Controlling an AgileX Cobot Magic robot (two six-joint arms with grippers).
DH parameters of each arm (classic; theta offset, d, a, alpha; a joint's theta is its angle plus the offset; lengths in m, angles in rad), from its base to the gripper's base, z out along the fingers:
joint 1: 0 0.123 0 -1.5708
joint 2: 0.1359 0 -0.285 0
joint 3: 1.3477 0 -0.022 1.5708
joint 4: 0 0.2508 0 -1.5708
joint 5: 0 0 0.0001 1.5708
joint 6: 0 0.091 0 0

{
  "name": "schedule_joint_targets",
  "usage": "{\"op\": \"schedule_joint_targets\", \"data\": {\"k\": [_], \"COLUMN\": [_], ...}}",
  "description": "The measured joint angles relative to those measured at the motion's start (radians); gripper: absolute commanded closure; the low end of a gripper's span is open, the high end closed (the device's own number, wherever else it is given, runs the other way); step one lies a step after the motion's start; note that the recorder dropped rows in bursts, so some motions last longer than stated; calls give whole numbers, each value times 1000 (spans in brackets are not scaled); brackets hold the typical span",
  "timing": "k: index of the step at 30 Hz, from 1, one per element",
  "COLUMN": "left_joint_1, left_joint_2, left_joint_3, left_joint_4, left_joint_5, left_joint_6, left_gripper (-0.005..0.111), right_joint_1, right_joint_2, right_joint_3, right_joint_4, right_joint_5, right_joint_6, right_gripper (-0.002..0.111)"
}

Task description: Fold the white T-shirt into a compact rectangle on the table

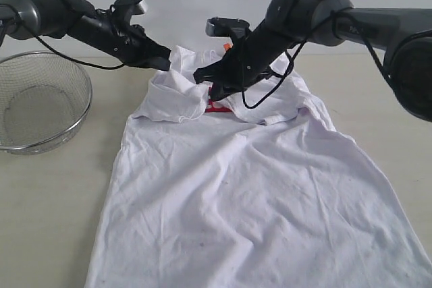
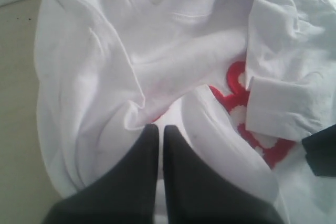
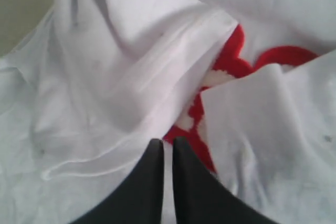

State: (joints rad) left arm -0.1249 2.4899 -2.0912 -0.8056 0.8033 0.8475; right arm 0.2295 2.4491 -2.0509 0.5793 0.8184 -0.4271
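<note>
Two claws: my left claw (image 1: 165,65) and right claw (image 1: 200,75) both sit low over the chest of the white T-shirt (image 1: 256,193), in the upper middle of the exterior frame.
Left claw state: fingers pressed together, tips down at the edge of the sleeve at frame left (image 1: 177,99); I see no cloth clearly caught between them.
Right claw state: fingers pressed together bar a thin slit, tips just beside the red lettering (image 1: 217,106); whether a fold is nipped there I cannot tell.
Shirt: lies on the bench (image 1: 54,200), collar toward the top of the frame, hem running off the bottom edge; wrinkled but spread wide.
Sleeves: the sleeve at frame left and the sleeve at frame right (image 1: 277,102) are both turned inward over the chest, nearly meeting, with the lettering showing between them.
Basket: a wire basket (image 1: 40,99) stands at the left edge, well apart from the shirt.
Step in hand: I judge the sleeve fold-in is laid, and I am at its end with both claws at the cloth.
Done so far: little; the long body is not yet folded.
Next move: I reckon I must open my right claw, move it over the sleeve at frame left and close it there, and later bring one end evenly over the other.
Risk: thin cloth may cling to a tip and pull a sleeve open.
</note>
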Motion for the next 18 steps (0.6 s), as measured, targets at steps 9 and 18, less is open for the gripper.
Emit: {"op": "schedule_joint_targets", "data": {"k": [9,18], "left_joint_1": [0,0], "left_joint_2": [0,0], "left_joint_3": [0,0], "left_joint_4": [0,1], "left_joint_5": [2,2], "left_joint_6": [0,-7], "left_gripper": [102,102], "right_joint_1": [0,31], "right_joint_2": [46,69], "right_joint_3": [2,2], "right_joint_4": [173,288], "right_joint_5": [19,-84], "right_joint_6": [-9,-11], "right_gripper": [54,66]}}
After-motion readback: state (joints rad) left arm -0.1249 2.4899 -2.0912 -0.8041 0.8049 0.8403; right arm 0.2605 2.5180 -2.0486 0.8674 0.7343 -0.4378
